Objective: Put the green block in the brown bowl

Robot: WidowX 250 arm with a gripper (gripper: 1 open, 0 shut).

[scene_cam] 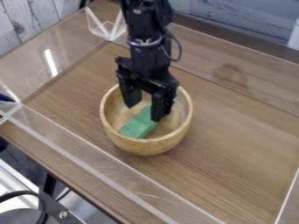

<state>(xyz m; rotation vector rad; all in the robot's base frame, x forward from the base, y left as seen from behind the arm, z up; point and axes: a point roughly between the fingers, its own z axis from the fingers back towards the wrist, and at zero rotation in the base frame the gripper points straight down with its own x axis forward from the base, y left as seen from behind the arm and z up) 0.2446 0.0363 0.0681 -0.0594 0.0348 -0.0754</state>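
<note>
lying inside the round light tan wooden bowl (174, 143) — tilted on a diagonal across its floor — is the elongated bright green rectangular block (142, 123). the black two-fingered pincer (145, 103) sits above the bowl's far part, its fingers spread wide apart and released, one toward each side of the bowl. the block lies below and between the fingers, its near end reaching toward the bowl's near wall, past the pincer; whether a finger brushes it, i cannot tell. counted up: one green block, one bowl, one pincer with two fingers — and one brown wooden tabletop (222, 166) beneath them all.
</note>
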